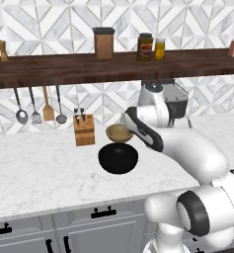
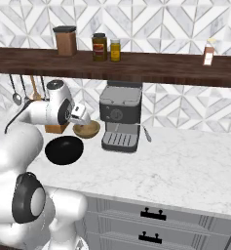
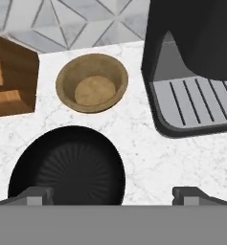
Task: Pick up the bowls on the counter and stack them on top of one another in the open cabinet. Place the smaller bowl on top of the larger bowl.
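Gripper (image 3: 107, 194) jaws are spread wide and nothing is held; the two dark fingertips are seen low in the hand view, above the larger bowl (image 3: 67, 165). That glossy black bowl is set on the counter (image 1: 34, 173), with the smaller bowl (image 3: 92, 83) just beyond it, apart from it and upright. Neither bowl has yet been carried to the open cabinet (image 1: 64, 69). A slip is judged likely if the black bowl's rounded, glossy rim is pinched off-centre. The wooden bowl could be nudged if the descent is made too far forward. A knife block (image 3: 12, 76) lies to one side and a coffee machine (image 3: 196, 67) to the other, so either could be struck by a wide swing. Jars (image 1: 144, 47) on the shelf could be knocked during placement.
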Robot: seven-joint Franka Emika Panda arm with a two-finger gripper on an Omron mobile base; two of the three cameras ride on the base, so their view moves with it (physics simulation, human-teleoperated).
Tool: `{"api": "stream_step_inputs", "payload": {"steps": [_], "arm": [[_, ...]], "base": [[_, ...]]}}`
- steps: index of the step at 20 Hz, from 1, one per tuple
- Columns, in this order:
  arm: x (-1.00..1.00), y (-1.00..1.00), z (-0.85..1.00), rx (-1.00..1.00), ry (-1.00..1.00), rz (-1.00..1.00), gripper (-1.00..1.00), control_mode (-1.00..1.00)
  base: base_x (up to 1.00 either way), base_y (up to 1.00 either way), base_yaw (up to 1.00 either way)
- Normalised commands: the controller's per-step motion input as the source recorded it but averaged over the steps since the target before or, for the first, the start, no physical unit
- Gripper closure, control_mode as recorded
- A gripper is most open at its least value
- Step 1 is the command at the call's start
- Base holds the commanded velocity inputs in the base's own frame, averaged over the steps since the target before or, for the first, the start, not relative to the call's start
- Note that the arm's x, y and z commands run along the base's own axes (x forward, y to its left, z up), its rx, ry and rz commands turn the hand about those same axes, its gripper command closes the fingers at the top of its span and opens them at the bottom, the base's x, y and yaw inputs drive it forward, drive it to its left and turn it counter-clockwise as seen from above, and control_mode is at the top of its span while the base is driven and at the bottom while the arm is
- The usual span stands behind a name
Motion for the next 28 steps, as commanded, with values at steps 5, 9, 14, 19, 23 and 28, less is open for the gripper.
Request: {"api": "stream_step_inputs", "payload": {"steps": [5,9,14,19,23,28], "arm": [[0.75,0.02,-0.27,0.02,0.01,-0.23,-1.00,-1.00],[0.24,0.00,-0.09,0.00,0.07,-0.06,-1.00,-1.00],[0.33,0.00,-0.20,-0.01,0.14,-0.02,-1.00,-1.00],[0.48,0.00,-0.31,0.00,0.21,-0.03,-1.00,-1.00],[0.14,0.00,-0.23,0.00,0.17,0.00,-1.00,-1.00],[0.00,0.00,-0.40,0.00,0.05,-0.01,-1.00,-1.00]], "base": [[0.00,0.00,0.00],[0.00,0.00,0.00],[0.00,0.00,0.00],[0.00,0.00,0.00],[0.00,0.00,0.00],[0.00,0.00,0.00]]}}
